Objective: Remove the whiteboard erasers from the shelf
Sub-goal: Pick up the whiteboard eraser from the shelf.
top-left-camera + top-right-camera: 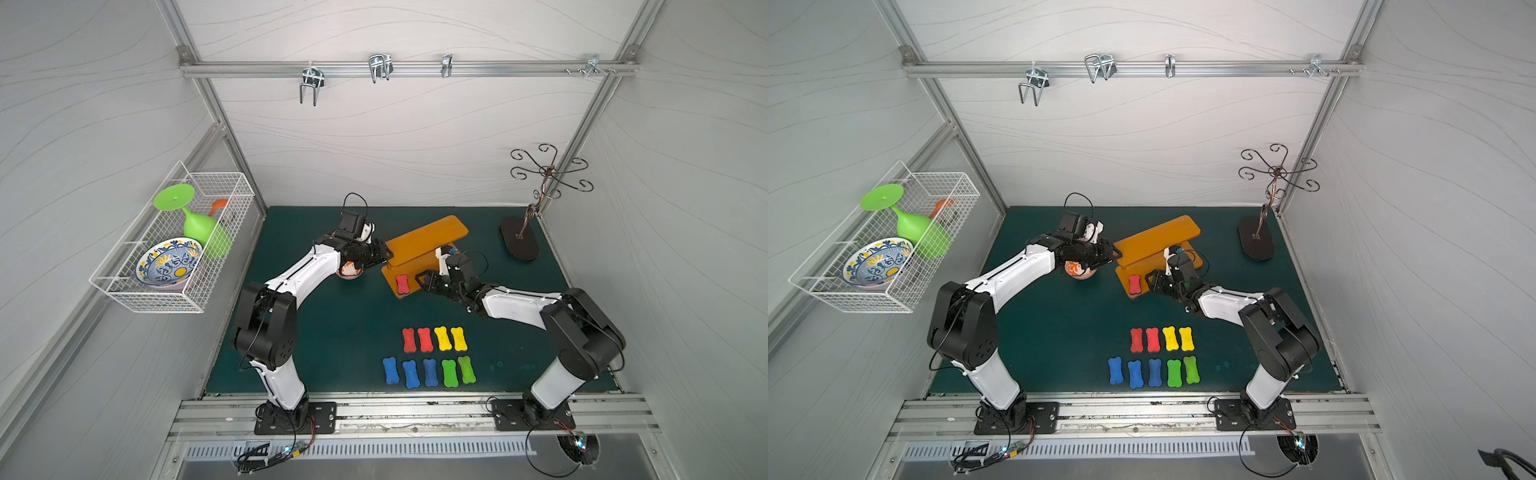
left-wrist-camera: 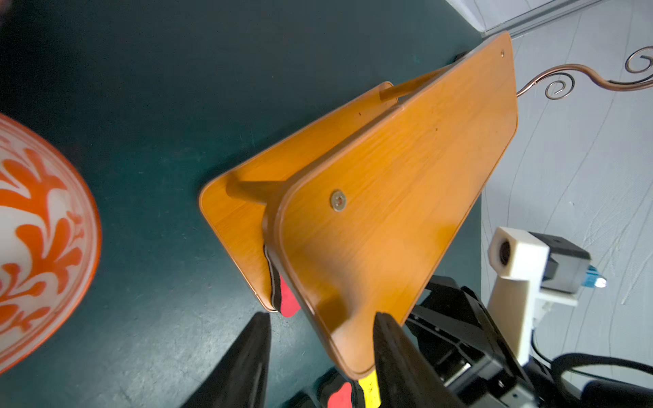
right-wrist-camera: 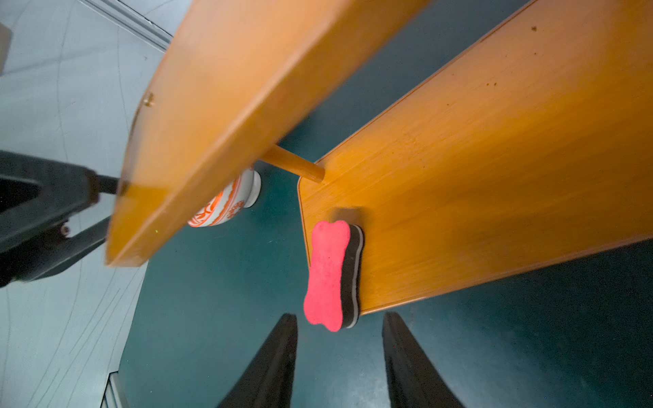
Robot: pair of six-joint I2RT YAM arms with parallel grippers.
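Observation:
The orange two-tier shelf (image 1: 424, 239) (image 1: 1158, 237) stands mid-mat. One red whiteboard eraser (image 1: 402, 284) (image 3: 328, 275) lies on the lower board's near left corner, overhanging the edge. My right gripper (image 1: 422, 279) (image 3: 339, 315) is open just short of that eraser, which is not between the fingers. My left gripper (image 1: 384, 253) (image 2: 321, 316) is open around the left corner of the top board (image 2: 388, 194); one finger (image 2: 388, 346) lies over the board's top face. Several more erasers rest on the mat in two rows: red (image 1: 409, 340) and yellow (image 1: 443, 338) behind, blue (image 1: 390, 370) and green (image 1: 449, 373) in front.
An orange-patterned bowl (image 1: 349, 272) (image 2: 35, 229) sits on the mat under my left wrist. A dark scrolled metal stand (image 1: 519, 243) stands at the back right. A white wire basket (image 1: 124, 291) on the left wall holds a green goblet and a blue patterned bowl.

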